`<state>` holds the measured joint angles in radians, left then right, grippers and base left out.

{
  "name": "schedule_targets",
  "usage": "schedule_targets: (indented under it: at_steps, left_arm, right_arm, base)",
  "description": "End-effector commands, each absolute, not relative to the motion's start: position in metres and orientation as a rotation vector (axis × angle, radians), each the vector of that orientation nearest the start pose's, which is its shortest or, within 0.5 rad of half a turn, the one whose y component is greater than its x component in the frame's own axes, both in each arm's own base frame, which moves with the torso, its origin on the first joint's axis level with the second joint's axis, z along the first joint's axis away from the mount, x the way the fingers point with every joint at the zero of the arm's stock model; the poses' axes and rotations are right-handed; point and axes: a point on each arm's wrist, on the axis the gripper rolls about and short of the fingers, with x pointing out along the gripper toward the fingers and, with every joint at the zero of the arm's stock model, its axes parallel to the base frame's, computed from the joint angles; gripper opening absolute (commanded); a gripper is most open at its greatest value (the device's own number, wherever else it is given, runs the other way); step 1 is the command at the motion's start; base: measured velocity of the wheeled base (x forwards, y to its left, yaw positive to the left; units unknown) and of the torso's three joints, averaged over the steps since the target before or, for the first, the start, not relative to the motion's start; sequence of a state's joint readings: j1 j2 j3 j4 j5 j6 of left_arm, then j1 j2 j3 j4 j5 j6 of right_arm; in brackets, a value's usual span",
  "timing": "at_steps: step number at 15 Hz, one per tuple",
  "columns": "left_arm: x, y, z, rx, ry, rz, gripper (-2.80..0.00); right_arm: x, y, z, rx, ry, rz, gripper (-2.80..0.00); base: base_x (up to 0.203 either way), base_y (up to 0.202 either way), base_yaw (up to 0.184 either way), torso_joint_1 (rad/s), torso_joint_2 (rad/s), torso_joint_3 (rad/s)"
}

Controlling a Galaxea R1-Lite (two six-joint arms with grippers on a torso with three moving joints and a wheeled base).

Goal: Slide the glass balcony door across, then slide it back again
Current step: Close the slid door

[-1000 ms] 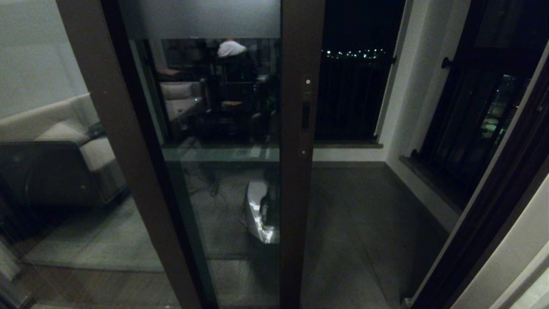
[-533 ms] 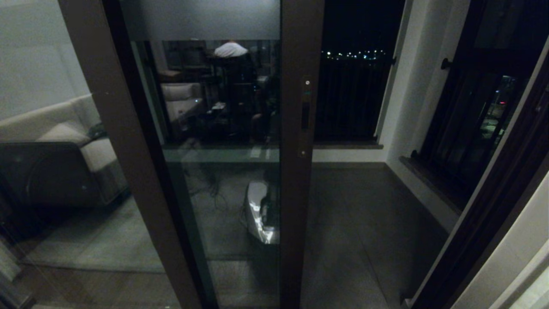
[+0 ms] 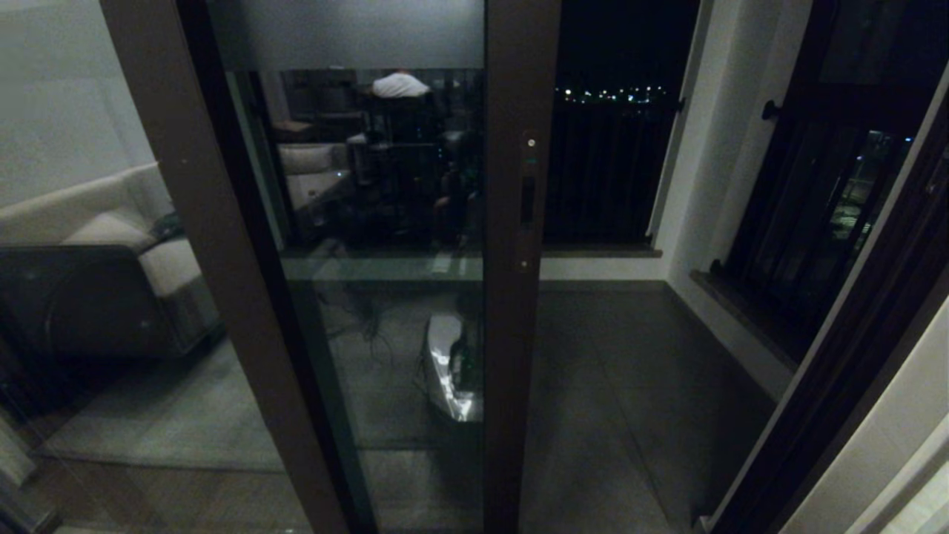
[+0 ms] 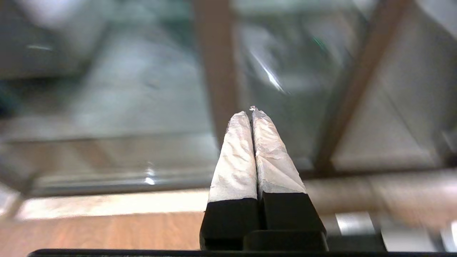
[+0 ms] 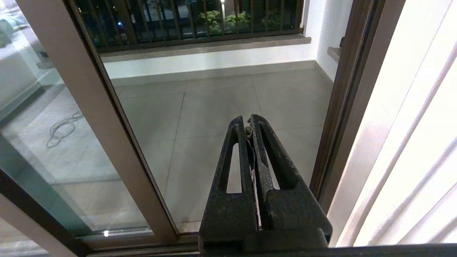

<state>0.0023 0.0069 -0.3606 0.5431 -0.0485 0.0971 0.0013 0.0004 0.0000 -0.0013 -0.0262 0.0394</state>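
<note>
Right gripper [image 5: 249, 123] is seen closed, fingers pressed together with nothing between them, held clear of the glass balcony door [image 5: 85, 82] and touching nothing. It is aimed at the open gap beside the door's handle stile, over the grey tiled balcony floor [image 5: 214, 107].

Left gripper [image 4: 251, 114] is also closed and empty — taped fingertips [image 4: 235, 142] meet at the tip. It is pointed at brown frame members and glass on the other side of that stile; which panel is faced cannot be told. No contact is seen.

Neither gripper is visible from the head camera.

The glass balcony door [image 3: 385, 222] is found partly slid across: its handle stile [image 3: 519, 259] stands upright mid-opening, with the recessed handle slot [image 3: 527, 200] set in it. A frosted band [image 3: 348, 33] runs across the top of the glass.

Beyond the stile, on the open side: balcony railing [image 3: 604, 178], white parapet wall [image 5: 214, 60], then the barred side window [image 3: 815, 215] and the dark door jamb [image 3: 852, 356].

On the glass side of the stile: the fixed brown-framed panel [image 3: 200, 222] overlaps the door, a pale sofa [image 3: 111, 230] showing in it. A loose cable [image 5: 60, 130] lies on the tiles behind the door glass. Nothing is seen blocking the door track [image 5: 142, 242].
</note>
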Motion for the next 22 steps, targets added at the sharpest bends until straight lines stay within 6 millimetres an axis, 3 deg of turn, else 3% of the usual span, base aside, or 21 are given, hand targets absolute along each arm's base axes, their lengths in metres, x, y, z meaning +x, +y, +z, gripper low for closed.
schedule_targets:
  at_steps: [1, 4, 9, 12, 22]
  left_arm:
    - [-0.048, -0.002, 0.093, 0.118, 0.198, -0.109, -2.80]
    - [-0.027, -0.001, 0.077, 0.119, 0.071, -0.055, -2.80]
    - [-0.027, -0.001, 0.074, 0.185, 0.093, -0.063, -2.80]
    - [-0.028, -0.001, 0.075, 0.049, 0.094, -0.038, -2.80]
    - [-0.028, 0.000, 0.075, 0.023, 0.095, 0.005, -2.80]
  right_arm:
    - [-0.023, -0.001, 0.076, 0.040, -0.001, -0.025, -2.80]
    - [-0.023, -0.001, 0.076, 0.040, 0.000, -0.025, -2.80]
    - [-0.023, -0.001, 0.076, 0.040, 0.000, -0.025, -2.80]
    - [-0.023, -0.001, 0.076, 0.028, -0.002, -0.023, -2.80]
    - [-0.023, -0.001, 0.076, 0.022, 0.001, -0.023, -2.80]
  base:
    - [0.000, 0.000, 0.000, 0.000, 0.00, 0.000]
    - [0.000, 0.000, 0.000, 0.000, 0.00, 0.000]
    - [0.000, 0.000, 0.000, 0.000, 0.00, 0.000]
    - [0.000, 0.000, 0.000, 0.000, 0.00, 0.000]
    - [0.000, 0.000, 0.000, 0.000, 0.00, 0.000]
